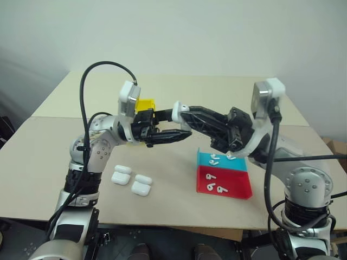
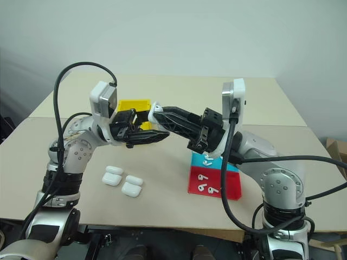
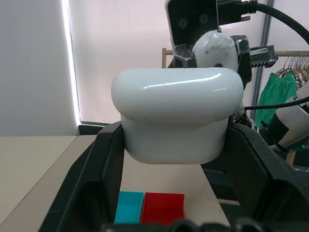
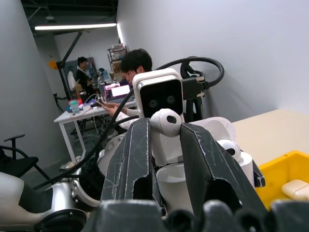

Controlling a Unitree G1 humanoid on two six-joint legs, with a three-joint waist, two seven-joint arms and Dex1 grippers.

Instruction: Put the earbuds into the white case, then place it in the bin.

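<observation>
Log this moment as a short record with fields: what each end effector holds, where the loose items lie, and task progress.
left end effector: shut on white case, lid open
right end effector: shut on an earbud, held at the case
spare cases: two on the table, near the left arm
loose earbuds: in the blue tray and the red tray
yellow bin: behind the end effectors
progress: earbud not yet in the case

A shallow red plastic tray [image 1: 238,187] and a shallow blue plastic tray [image 1: 203,158] — touching — lie below the right gripper [image 1: 176,110].
</observation>
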